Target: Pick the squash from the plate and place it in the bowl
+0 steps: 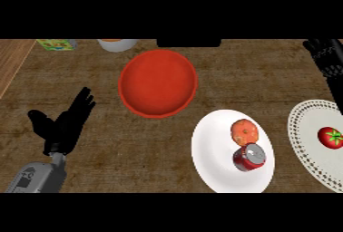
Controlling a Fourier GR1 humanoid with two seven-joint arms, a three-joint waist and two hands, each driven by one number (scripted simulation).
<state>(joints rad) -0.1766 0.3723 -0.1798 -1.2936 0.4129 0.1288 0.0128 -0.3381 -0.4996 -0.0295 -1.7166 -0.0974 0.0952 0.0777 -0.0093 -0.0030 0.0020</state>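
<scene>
At the lower left of the frame: black left hand [64, 124] on its grey forearm, released, straight digits pointing up, thumb out to the left, holding nothing. Resting, well apart from everything on the brown wooden counter [100, 154].

At the upper right edge: black right hand [327, 56], only partly in frame; released or clenched, cannot tell. Nothing seen held in it.

Outward from there, down and to the left: round white plate [214, 158] at lower centre-right, carrying the small orange, roundish squash [244, 131] on its upper part. Just below the squash, touching or nearly so, a red can with a silver end [250, 157], lying tilted. Squash not yet lifted.

No marked long axis on the squash; slightly taller than wide at most, so probably little to choose in approach angle.

Up and left of the plate, near the frame's centre top: large, round red bowl [159, 84], nothing in it.

Judged from this layout: right hand nearer the squash, which sits below and left of it; left hand far across the counter. Likely hazard: the can close under the squash.
</scene>
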